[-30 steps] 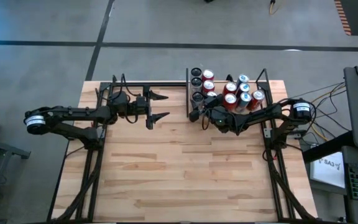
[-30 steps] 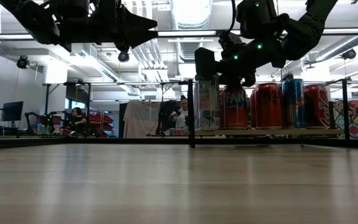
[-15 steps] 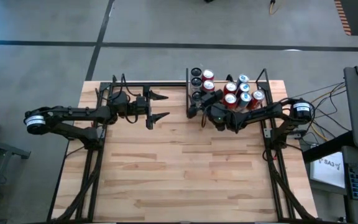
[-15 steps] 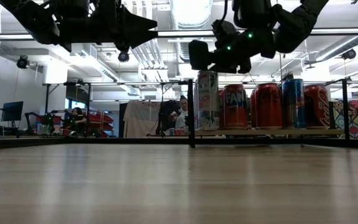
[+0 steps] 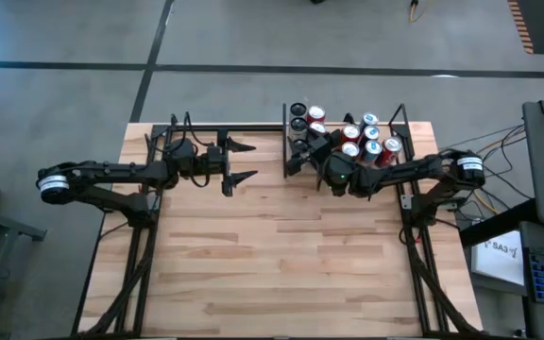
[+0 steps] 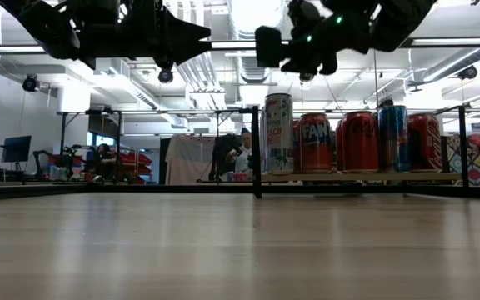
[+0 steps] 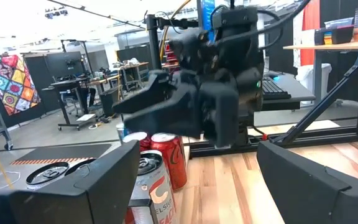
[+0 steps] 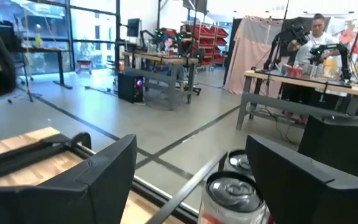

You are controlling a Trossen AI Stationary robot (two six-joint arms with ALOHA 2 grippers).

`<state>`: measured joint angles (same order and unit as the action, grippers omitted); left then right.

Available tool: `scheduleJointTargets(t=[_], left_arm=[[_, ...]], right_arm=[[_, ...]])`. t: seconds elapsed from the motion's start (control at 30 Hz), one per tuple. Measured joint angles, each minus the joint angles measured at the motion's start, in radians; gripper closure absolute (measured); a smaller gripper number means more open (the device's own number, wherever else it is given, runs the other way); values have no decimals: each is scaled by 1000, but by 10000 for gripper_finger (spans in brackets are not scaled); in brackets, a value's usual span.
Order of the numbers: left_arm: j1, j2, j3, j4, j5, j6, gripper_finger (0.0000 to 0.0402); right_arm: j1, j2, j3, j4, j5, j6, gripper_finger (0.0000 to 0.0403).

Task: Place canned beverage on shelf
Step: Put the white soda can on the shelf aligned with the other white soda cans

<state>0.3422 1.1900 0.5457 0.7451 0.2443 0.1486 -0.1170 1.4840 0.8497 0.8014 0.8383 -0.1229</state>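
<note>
Presently: shelf (image 5: 402,127) sitting at the table's (image 5: 281,264) far right corner, cans (image 6: 361,142) standing upright on it, right gripper (image 5: 302,153) hovering over the shelf's left edge, jaws spread wide and empty, left gripper (image 5: 244,161) waiting well apart, jaws gaping, empty.

The shelf (image 5: 397,129), a light-wood board framed by black rods, is seen under the right hand (image 5: 300,152). A tall silver can (image 6: 278,133) stands upright just below that empty, parted hand, beside red and blue cans.

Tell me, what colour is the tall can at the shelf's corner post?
Silver-white with coloured print, seen best in the low view: the tall can beside the shelf post.
</note>
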Motion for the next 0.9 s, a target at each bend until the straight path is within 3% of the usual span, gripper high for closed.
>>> scheduleJointTargets(t=[0.17, 0.4, 0.5, 0.7, 0.9], left_arm=[[0, 0, 0, 9, 0, -2, 93], [0, 0, 0, 25, 0, -30, 99], [-2, 0, 18, 13, 0, -38, 117], [-2, 0, 54, -14, 1, -57, 170], [-2, 0, 80, -37, 1, -64, 247]], right_arm=[[30, -69, 38, -145, -9, 1, 122], [34, -124, 218, -677, -98, 177, 157], [37, -124, 285, -829, -110, 201, 175], [48, -131, 329, -937, -172, 192, 213], [48, -162, 321, -975, -275, 203, 270]])
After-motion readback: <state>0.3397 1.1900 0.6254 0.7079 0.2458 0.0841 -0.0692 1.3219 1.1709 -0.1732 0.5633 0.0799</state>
